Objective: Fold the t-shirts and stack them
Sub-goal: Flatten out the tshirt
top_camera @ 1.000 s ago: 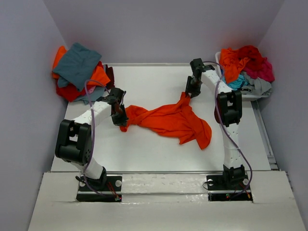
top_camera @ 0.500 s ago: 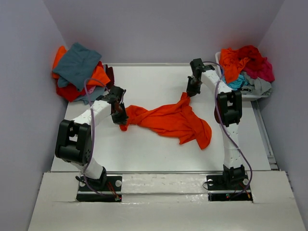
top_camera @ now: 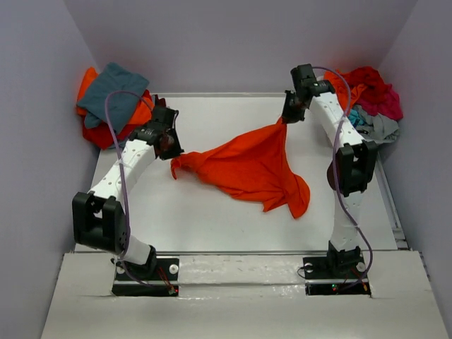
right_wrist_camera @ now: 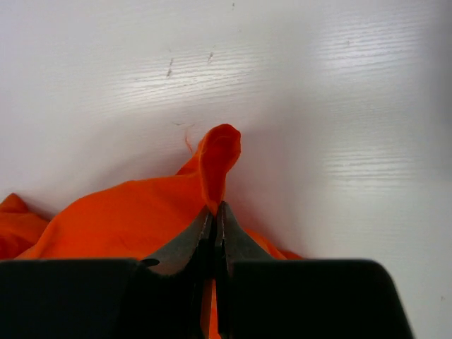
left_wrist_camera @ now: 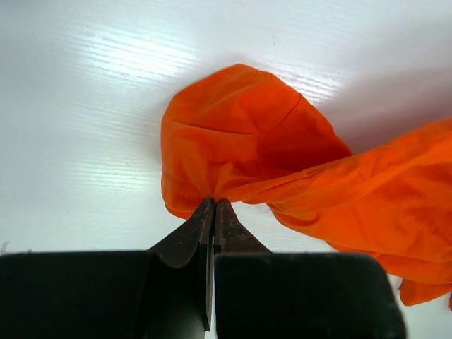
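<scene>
A bright orange t-shirt (top_camera: 251, 166) hangs stretched over the middle of the white table, held up at two corners. My left gripper (top_camera: 171, 150) is shut on its left end, where the cloth (left_wrist_camera: 240, 141) bunches just past the pinched jaws (left_wrist_camera: 214, 203). At the far right my right gripper (top_camera: 287, 116) is shut on the shirt's upper corner; a small fold of orange (right_wrist_camera: 219, 159) sticks out beyond its tips (right_wrist_camera: 217, 206). The shirt's lower right part (top_camera: 296, 194) still lies on the table.
A pile of folded shirts (top_camera: 113, 102) in teal-grey, orange and red sits at the far left corner. A white bin (top_camera: 374, 138) at the far right holds crumpled red, magenta, turquoise and grey shirts (top_camera: 367, 95). Walls close in on three sides.
The right gripper shut on the shirt's upper corner and rose toward the far side. The left gripper also lifted and moved away from me, pulling the shirt taut between them.
</scene>
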Tool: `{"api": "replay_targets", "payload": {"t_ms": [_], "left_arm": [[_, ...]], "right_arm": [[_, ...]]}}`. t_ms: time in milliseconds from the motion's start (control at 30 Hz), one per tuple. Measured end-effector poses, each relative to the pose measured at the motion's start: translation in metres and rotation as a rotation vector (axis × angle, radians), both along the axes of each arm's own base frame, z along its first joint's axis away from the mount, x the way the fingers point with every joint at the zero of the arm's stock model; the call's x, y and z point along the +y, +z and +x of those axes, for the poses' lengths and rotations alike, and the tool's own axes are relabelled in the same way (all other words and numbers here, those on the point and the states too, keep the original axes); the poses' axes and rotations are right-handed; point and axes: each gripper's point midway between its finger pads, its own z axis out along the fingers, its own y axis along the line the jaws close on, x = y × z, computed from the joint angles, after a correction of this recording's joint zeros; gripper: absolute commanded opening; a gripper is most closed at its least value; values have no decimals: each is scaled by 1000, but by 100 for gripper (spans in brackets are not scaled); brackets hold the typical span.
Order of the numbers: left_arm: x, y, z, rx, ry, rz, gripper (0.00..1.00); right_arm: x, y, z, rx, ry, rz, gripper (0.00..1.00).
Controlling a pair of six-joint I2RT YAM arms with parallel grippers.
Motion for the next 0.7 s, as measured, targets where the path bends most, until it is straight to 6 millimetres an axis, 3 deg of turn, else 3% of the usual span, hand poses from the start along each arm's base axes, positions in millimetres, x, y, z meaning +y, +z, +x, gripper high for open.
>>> {"api": "replay_targets", "payload": {"t_ms": [233,533,700], "left_arm": [[9,32,1,-100,-5,30,6],[17,72,-2,-238,-12,58,6],[15,111,-7,-362,-27,71,6]], "right_arm": [[-12,67,-16,-128,-21,-13,7],[-26,110,-56,-207,-29,-41,7],[-26,136,-87,-282,-8,-56,7]]}}
